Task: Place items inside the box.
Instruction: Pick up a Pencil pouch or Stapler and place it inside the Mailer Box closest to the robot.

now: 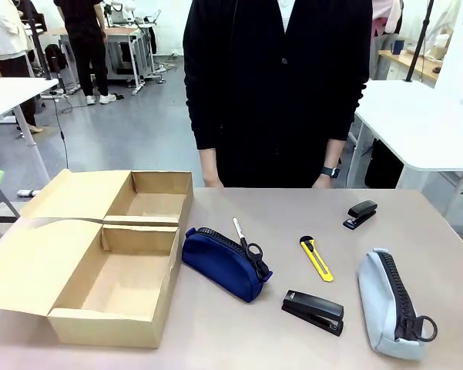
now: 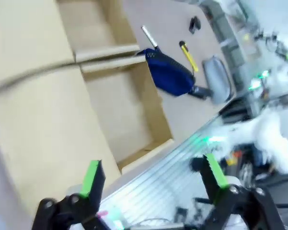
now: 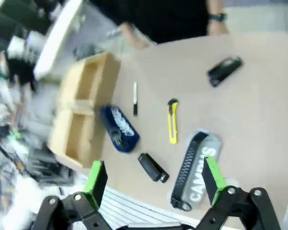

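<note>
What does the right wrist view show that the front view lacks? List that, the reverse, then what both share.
Right wrist view adds: the open right gripper and white lettering on the grey-blue pouch. Front view adds: the flap lids of the box, spread open. Shared: box, both pouches including the navy pouch, near stapler, far stapler, yellow knife, white pen.

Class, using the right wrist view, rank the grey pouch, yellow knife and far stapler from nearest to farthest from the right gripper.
1. grey pouch, just beyond the right gripper.
2. yellow knife, mid-way out.
3. far stapler, at the far side.
</note>
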Robot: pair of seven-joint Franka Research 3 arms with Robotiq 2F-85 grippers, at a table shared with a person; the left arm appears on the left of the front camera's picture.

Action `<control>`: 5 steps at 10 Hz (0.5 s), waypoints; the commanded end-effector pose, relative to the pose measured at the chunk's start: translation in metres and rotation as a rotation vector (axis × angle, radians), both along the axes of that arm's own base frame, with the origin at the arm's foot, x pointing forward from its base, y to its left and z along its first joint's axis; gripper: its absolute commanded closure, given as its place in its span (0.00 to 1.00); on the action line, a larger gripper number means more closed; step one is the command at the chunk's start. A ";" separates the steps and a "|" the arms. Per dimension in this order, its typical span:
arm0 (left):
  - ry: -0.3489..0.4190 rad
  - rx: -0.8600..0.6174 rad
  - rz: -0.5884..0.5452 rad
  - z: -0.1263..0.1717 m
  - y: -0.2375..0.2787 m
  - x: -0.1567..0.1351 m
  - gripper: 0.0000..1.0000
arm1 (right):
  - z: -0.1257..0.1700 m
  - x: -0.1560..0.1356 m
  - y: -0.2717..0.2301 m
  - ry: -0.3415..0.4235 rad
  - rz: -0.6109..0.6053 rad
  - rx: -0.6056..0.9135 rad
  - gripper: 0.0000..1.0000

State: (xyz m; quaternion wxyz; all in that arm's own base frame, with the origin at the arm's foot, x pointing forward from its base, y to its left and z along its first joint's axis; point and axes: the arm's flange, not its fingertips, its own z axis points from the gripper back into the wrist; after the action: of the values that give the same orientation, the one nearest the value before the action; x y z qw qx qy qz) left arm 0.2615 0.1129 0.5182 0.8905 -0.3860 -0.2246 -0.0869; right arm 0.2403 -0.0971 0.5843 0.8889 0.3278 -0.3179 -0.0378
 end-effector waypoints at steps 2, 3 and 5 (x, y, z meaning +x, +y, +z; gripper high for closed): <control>0.027 -0.394 0.244 -0.055 0.102 -0.019 0.00 | -0.075 -0.032 -0.094 -0.006 -0.215 0.305 0.00; 0.004 -0.490 0.322 -0.072 0.121 -0.035 0.00 | -0.092 -0.039 -0.113 0.000 -0.264 0.368 0.00; -0.052 -0.581 0.465 -0.094 0.107 -0.049 0.00 | -0.126 -0.045 -0.135 0.082 -0.475 0.396 0.00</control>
State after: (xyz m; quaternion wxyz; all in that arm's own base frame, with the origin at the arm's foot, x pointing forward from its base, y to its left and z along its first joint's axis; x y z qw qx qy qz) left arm 0.2069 0.2641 0.4346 0.7450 -0.5588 -0.3166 0.1801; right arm 0.1887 -0.2657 0.4870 0.7927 0.4265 -0.3253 -0.2897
